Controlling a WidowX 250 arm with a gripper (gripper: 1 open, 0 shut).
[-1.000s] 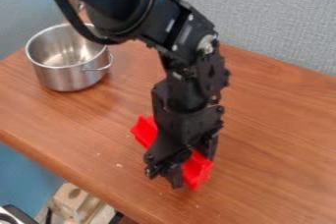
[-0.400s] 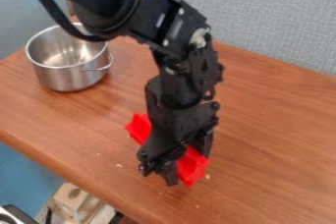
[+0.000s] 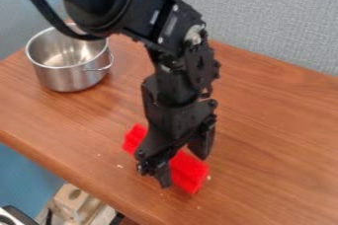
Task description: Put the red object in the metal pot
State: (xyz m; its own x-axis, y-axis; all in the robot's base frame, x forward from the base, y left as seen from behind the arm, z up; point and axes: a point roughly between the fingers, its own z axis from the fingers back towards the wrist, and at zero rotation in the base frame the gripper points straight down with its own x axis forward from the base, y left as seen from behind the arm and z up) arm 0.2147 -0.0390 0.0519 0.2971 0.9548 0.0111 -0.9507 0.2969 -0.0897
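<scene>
While the black arm [image 3: 132, 12] is reaching down from the upper left and filling most of the view, its gripper [image 3: 169, 165] is pointing straight down over the red object [image 3: 192, 175], near the front edge of the surface [image 3: 284, 120]. The jaws are hard to read, since the wrist is blocking them, but they seem to be standing spread apart astride the block rather than clenched on it, so I would say nothing is being held yet. The red object is lying flat on the wood, one end poking out at the lower left of the wrist and the other at the lower right.

To do this step well, I would judge that the jaws should be closing across the narrow width of the block, near its middle, so it is not swinging when lifted. It then needs lifting high enough to clear the rim on the way over.

The metal pot [image 3: 69, 58] is sitting well apart from the block, at the far left corner, looking empty, its small handle facing right. The surface is brown wood grain, with a few pale specks just left of the jaws. Behind it a plain blue-grey wall [image 3: 284, 17] is showing.
</scene>
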